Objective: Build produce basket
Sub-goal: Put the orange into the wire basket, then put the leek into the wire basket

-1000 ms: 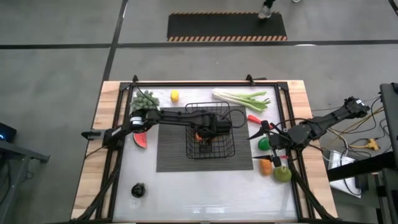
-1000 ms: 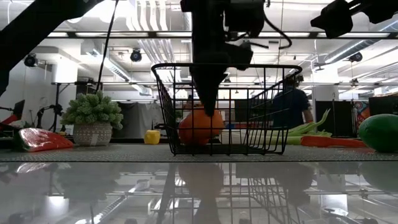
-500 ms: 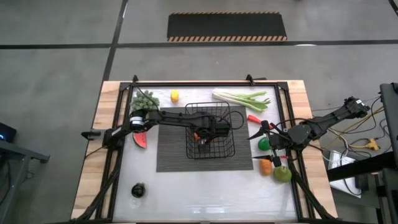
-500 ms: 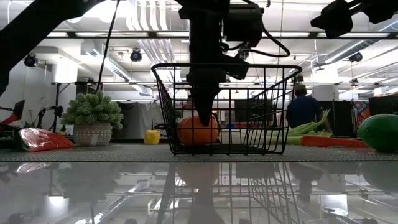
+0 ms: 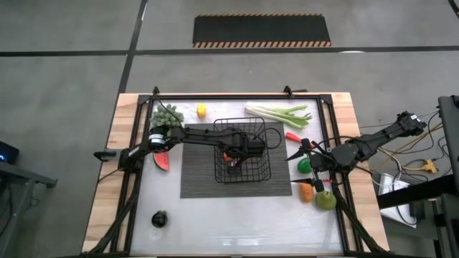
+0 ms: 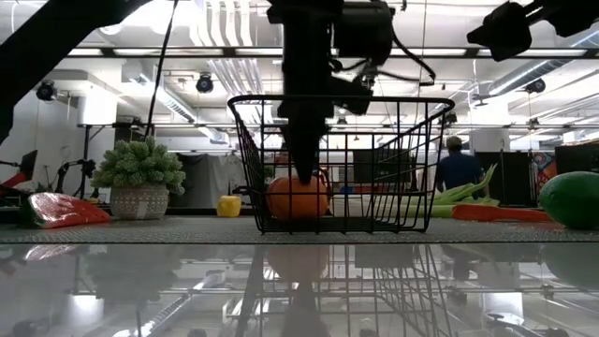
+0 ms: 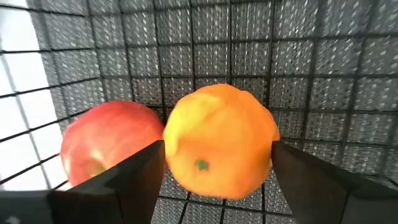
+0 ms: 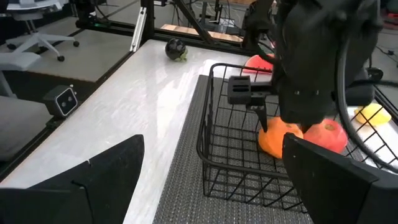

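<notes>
Left wrist view shows the left gripper (image 7: 214, 158) inside the basket (image 5: 241, 150), its fingers spread just wider than the orange (image 7: 216, 140) between them, which sits on the basket floor touching a red apple (image 7: 107, 144); whether the pads have let go of it I cannot tell. If the arm lifts with a pad dragging, the orange could roll or a finger could snag the wire. Right gripper (image 5: 314, 170) waits wide open and empty near the green piece (image 5: 305, 165), carrot (image 5: 307, 191) and pear (image 5: 326, 200)

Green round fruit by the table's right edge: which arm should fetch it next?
Right. Its open claw hangs beside the green round fruit, while the left claw is down inside the black wire-mesh basket around the orange.
</notes>
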Robot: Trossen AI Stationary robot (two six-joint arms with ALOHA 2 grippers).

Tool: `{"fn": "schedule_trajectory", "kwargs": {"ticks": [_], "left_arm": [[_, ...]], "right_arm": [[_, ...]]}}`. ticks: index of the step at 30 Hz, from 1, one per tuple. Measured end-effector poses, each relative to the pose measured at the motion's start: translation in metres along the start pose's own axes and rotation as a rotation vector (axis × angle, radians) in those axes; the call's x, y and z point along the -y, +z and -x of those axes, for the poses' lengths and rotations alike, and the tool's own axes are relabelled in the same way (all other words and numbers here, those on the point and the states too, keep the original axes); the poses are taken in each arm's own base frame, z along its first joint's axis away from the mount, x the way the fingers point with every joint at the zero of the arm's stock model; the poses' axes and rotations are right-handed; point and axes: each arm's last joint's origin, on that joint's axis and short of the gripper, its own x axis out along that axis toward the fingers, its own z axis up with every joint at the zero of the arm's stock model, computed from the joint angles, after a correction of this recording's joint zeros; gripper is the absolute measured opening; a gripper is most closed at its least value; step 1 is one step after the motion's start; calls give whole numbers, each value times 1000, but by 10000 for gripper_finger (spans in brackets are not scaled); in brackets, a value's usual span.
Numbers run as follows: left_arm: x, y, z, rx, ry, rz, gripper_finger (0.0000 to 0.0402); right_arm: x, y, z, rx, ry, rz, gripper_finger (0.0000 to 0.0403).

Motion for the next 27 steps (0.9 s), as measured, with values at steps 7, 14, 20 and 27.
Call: {"fn": "schedule_trajectory", "kwargs": {"ticks": [7, 14, 20, 27], "left_arm": [[1, -9, 36, 69, -5, -29, 274], [8, -16, 89, 282, -17, -11, 274], [43, -22, 121, 541, -34, -122, 274], [64, -51, 145, 829, -8, -163, 274]], "right_arm": [[0, 1, 0, 10, -2, -84, 364], [0, 5, -6, 46, -51, -135, 364], [-3, 3, -20, 36, -52, -141, 364], [-6, 11, -35, 33, -52, -142, 364]]}}
